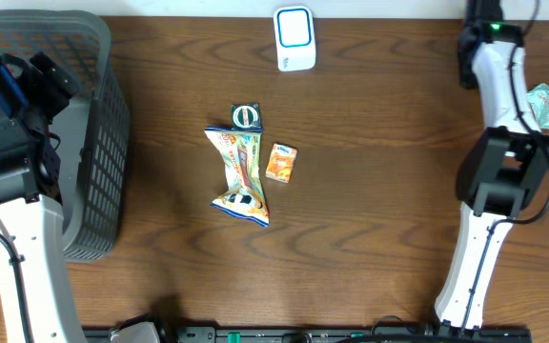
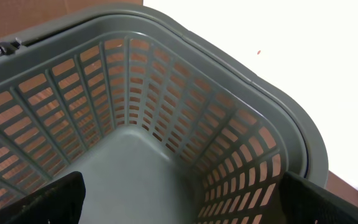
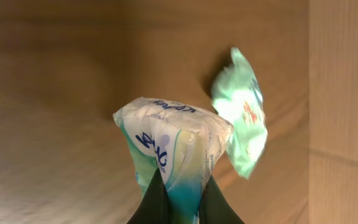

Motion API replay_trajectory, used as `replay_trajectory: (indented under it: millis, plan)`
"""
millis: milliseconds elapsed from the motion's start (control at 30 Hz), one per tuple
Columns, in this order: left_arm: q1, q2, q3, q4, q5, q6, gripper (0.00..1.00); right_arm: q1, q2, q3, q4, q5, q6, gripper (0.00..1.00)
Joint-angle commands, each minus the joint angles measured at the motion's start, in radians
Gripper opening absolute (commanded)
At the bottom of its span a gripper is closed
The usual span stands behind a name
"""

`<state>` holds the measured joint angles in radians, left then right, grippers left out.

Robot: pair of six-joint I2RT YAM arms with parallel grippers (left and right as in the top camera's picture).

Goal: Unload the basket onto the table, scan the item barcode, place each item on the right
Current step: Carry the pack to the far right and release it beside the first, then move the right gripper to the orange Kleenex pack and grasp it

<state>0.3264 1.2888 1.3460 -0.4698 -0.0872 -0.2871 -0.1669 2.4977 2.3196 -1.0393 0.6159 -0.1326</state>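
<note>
Right pincer (image 3: 180, 202): pinched a soft packet (image 3: 169, 146) at the far right.
Left pincer (image 2: 191, 208): stood wide over the basket (image 2: 229, 93).
Risk: the crumpled packet might twist, hiding its barcode from the scanner (image 1: 294, 38).

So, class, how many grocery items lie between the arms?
3: a dark packet, a twisted snack bag below it, an orange box beside the bag; none looks hidden.
</note>
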Motion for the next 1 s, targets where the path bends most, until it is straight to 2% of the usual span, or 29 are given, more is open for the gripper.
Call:
replay_trajectory:
  millis: [0,33,133,167,267,367,500,600,700,800,900,967]
  plan:
    - [0.005,0.000,0.016,0.000,-0.003,0.010,0.98,-0.037,0.005,0.002,-0.024,-0.021,0.105,0.23]
    - [0.005,0.000,0.016,0.000,-0.003,0.010,0.98,-0.050,0.005,0.002,-0.031,-0.045,0.110,0.57]
    - [0.005,0.000,0.016,0.000,-0.002,0.010,0.98,-0.077,0.005,0.002,-0.057,-0.109,0.111,0.90]
    - [0.005,0.000,0.016,0.000,-0.003,0.010,0.98,-0.081,0.005,0.000,-0.062,-0.123,0.119,0.92]
    - [0.005,0.000,0.016,0.000,-0.002,0.010,0.98,-0.088,0.005,-0.003,-0.069,-0.177,0.148,0.93]
    - [0.005,0.000,0.016,0.000,-0.003,0.010,0.98,-0.084,0.005,-0.003,-0.067,-0.311,0.146,0.92]
    - [0.005,0.000,0.016,0.000,-0.002,0.010,0.98,-0.072,0.005,-0.003,-0.056,-0.486,0.147,0.83]
    - [0.005,0.000,0.016,0.000,-0.003,0.010,0.98,-0.060,0.005,-0.003,-0.041,-0.632,0.146,0.81]
    - [0.005,0.000,0.016,0.000,-0.003,0.010,0.98,-0.040,0.005,-0.003,-0.045,-0.848,0.146,0.80]
    - [0.005,0.000,0.016,0.000,-0.003,0.010,0.98,-0.010,0.005,-0.003,-0.064,-1.149,0.147,0.74]
    - [0.005,0.000,0.016,0.000,-0.002,0.010,0.98,0.028,0.005,-0.003,-0.098,-1.329,0.146,0.70]
    - [0.005,0.000,0.016,0.000,-0.002,0.010,0.97,0.059,0.005,-0.003,-0.134,-1.374,0.146,0.70]
